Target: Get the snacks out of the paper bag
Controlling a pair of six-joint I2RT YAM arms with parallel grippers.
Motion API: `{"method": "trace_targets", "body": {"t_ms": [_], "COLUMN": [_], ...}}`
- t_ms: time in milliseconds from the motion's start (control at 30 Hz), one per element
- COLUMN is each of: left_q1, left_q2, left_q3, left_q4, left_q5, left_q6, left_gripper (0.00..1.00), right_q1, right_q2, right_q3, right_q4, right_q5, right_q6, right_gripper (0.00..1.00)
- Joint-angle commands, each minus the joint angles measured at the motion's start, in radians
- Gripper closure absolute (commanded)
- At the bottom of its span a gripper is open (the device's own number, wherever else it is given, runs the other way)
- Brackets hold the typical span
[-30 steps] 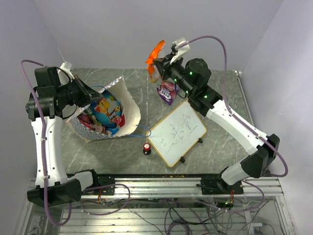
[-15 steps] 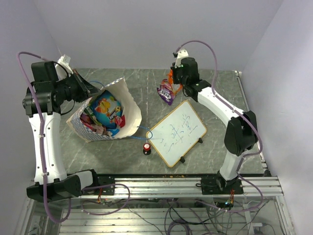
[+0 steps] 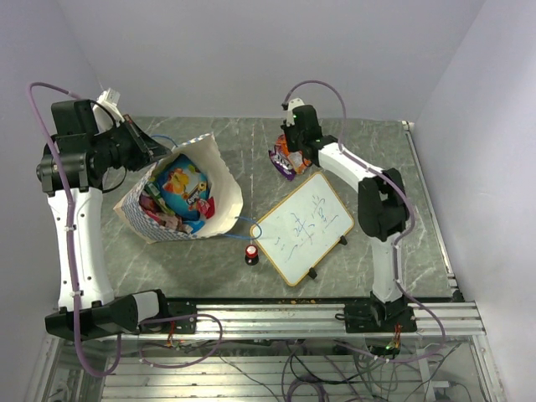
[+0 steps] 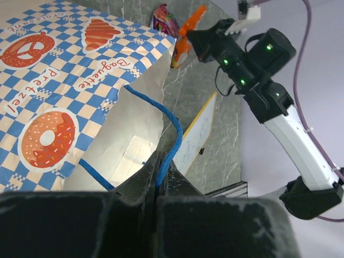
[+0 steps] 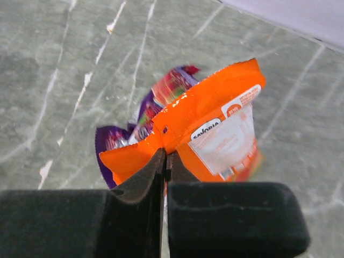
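Note:
The paper bag point(image 3: 224, 191) lies tilted with its mouth open, and several snacks point(image 3: 178, 196) show inside. My left gripper point(image 3: 157, 152) is shut on the bag's blue cord handle point(image 4: 171, 141) at the rim, beside the checkered side point(image 4: 64, 86). My right gripper point(image 5: 165, 161) is shut on the top edge of an orange snack packet point(image 5: 215, 121). It hangs low over a purple snack packet point(image 5: 114, 141) that lies on the table. From above, the right gripper point(image 3: 294, 144) sits at the back of the table, over the purple packet point(image 3: 280, 162).
A wood-framed whiteboard point(image 3: 303, 226) lies right of the bag, near the purple packet. A small red-topped black knob point(image 3: 251, 252) stands at its left corner, by the bag's other blue cord point(image 3: 243, 224). Walls close in behind and on both sides.
The right arm has come down with the orange packet, from high in the air to just over the purple packet. The left gripper keeps hold of the handle, shifted slightly.

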Motion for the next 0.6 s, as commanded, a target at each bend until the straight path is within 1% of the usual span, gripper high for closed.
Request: {"method": "trace_targets", "body": {"t_ms": [0, 33, 100, 167, 267, 367, 533, 567], "left_q1": [-0.007, -0.007, -0.008, -0.008, -0.009, -0.009, -0.009, -0.009], "left_q2": [-0.019, -0.017, -0.023, -0.040, -0.071, -0.095, -0.125, -0.134], "left_q3": [0.049, 0.050, 0.048, 0.036, -0.003, -0.045, -0.138, -0.158], "left_q4": [-0.016, -0.019, -0.023, -0.024, -0.007, 0.023, 0.096, 0.117], "left_q5": [0.018, 0.019, 0.021, 0.027, 0.047, 0.073, 0.121, 0.130], "left_q6": [0.006, 0.005, 0.002, -0.006, -0.030, -0.052, -0.107, -0.127], "left_gripper": [0.93, 0.93, 0.93, 0.93, 0.93, 0.93, 0.93, 0.93], "right_q1": [0.024, 0.033, 0.038, 0.038, 0.039, 0.040, 0.043, 0.065], "right_q2": [0.120, 0.138, 0.149, 0.141, 0.094, -0.008, -0.192, -0.216], "right_q3": [0.161, 0.197, 0.223, 0.234, 0.210, 0.107, -0.071, -0.095], "right_q4": [-0.001, -0.013, -0.012, -0.026, -0.056, -0.040, 0.010, 0.014], "right_q5": [-0.084, -0.077, -0.058, -0.062, -0.080, -0.102, -0.168, -0.175], "right_q6": [0.035, 0.038, 0.056, 0.068, 0.069, 0.100, 0.166, 0.175], "right_gripper": [0.96, 0.89, 0.66, 0.50, 0.42, 0.37, 0.35, 0.35]}}
